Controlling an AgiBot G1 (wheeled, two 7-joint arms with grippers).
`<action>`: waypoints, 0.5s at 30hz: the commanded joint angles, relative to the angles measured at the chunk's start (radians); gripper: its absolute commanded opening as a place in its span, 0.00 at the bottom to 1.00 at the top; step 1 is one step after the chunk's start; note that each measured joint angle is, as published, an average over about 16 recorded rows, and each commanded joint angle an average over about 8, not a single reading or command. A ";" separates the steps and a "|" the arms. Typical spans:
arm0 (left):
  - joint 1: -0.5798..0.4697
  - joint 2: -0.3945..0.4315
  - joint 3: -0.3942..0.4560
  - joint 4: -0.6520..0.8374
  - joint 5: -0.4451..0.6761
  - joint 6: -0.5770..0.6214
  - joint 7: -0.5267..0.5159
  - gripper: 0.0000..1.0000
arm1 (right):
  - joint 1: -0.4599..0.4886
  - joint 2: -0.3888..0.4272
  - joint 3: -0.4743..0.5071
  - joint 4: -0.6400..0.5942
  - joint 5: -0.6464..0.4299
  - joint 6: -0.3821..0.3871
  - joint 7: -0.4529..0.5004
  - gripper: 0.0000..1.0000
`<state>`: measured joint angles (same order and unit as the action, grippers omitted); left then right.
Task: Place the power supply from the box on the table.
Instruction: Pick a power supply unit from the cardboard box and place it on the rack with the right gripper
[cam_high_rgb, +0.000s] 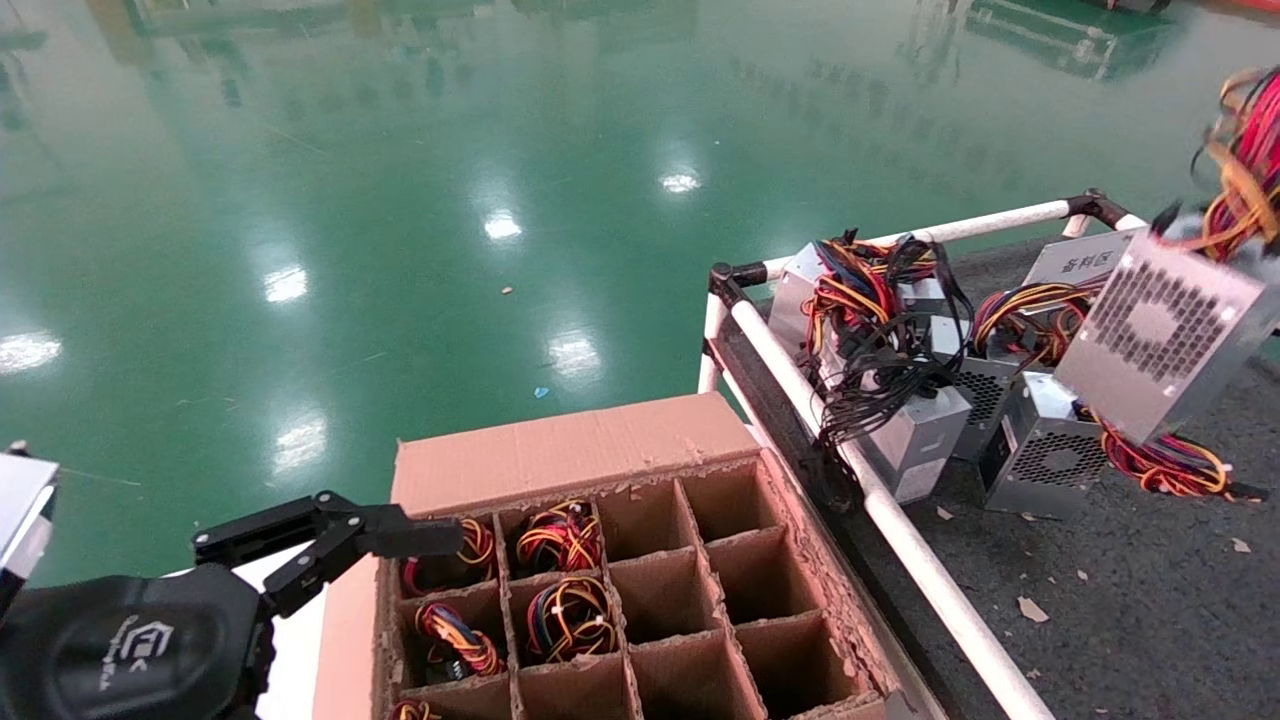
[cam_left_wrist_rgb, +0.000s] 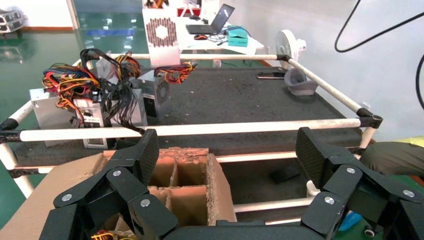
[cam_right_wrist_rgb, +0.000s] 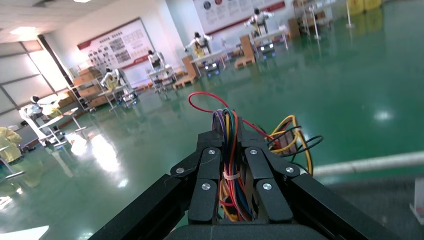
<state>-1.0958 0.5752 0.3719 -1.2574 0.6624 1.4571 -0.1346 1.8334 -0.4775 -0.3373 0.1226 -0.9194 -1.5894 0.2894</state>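
Nearest the head camera sits the left gripper (cam_high_rgb: 400, 535), jaws spread wide and empty, poised at the far-left corner of the box (cam_high_rgb: 560, 455), just above a cell that holds a coiled wire bundle. The right gripper (cam_right_wrist_rgb: 231, 187) is clamped tight on a bundle of wires (cam_right_wrist_rgb: 231, 150), its fingers pinching the strands between them. By that bundle the power supply (cam_high_rgb: 1165, 335) hangs tilted in the air above the table (cam_high_rgb: 1150, 600), well to the right of the box and over the other units (cam_high_rgb: 930, 420) already lying there.

The lift out of the box looks done and the carry across nearly so; what is left is to lower the unit onto the mat and let go.

The unit is a small silver box, its perforated vent face turned toward the head camera, with red, yellow and orange wires rising from its top.
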 joint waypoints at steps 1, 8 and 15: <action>0.000 0.000 0.000 0.000 0.000 0.000 0.000 1.00 | -0.030 0.005 0.001 0.001 0.011 0.000 -0.001 0.00; 0.000 0.000 0.000 0.000 0.000 0.000 0.000 1.00 | -0.113 0.012 0.009 0.013 0.054 0.000 0.003 0.00; 0.000 0.000 0.000 0.000 0.000 0.000 0.000 1.00 | -0.186 0.008 0.011 0.059 0.095 -0.001 0.006 0.00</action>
<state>-1.0959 0.5752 0.3720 -1.2574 0.6624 1.4571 -0.1346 1.6518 -0.4699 -0.3281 0.1806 -0.8257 -1.5894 0.2932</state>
